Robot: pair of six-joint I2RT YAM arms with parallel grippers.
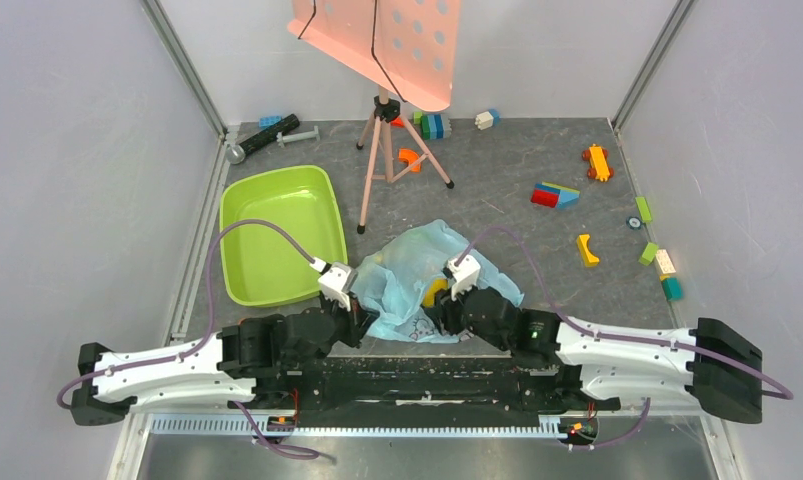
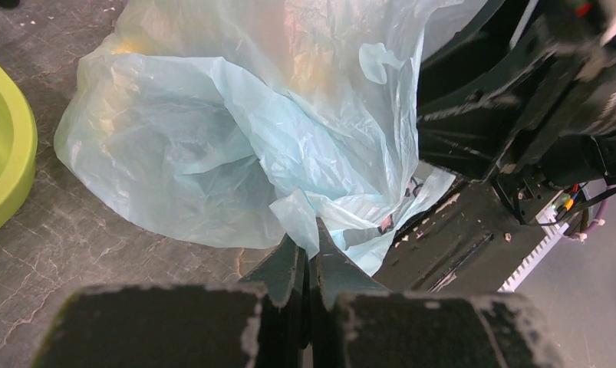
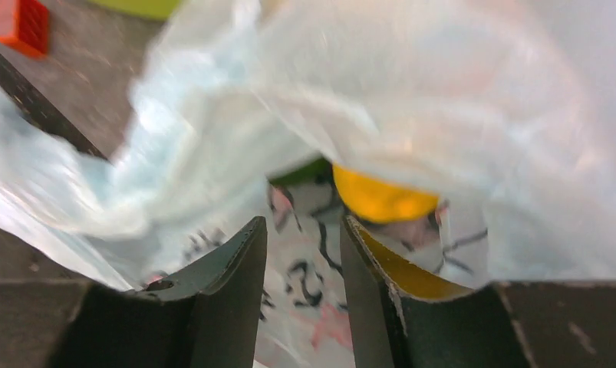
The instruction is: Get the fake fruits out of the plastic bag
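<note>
The plastic bag (image 1: 409, 268) lay crumpled on the grey table (image 1: 507, 215) just below the middle of the overhead frame, between the two wrists. The lime-green tub (image 1: 272, 235) sat close by on its left. The bag's light-blue film was bunched into folds, and black and pink printed marks showed on its lower flap.

The left gripper (image 2: 311, 257) was closed tight on a small twisted fold of the bag's edge, at the bottom centre of the left wrist view. From that pinch the film rose and spread across the upper half of the frame. Dim yellow-orange patches showed through the film near the top, too vague to name.

The right gripper (image 3: 301, 230) stood partly open, with its fingers apart and nothing between them, pointing into the bag's mouth over the printed film. Just beyond the tip of the finger on the right of that frame, a yellow fruit (image 3: 381, 198) sat under an overhanging fold of the bag. A sliver of a green fruit (image 3: 298, 170) showed beside it to the left. That view was blurred, so I could not tell whether the fingertip touched the yellow fruit. From above, a patch of yellow showed at the bag's opening, just beside the right wrist.

A tripod (image 1: 387, 140) stood on the table above the bag in the overhead frame, and toy bricks (image 1: 555, 195) lay scattered toward the upper right.
</note>
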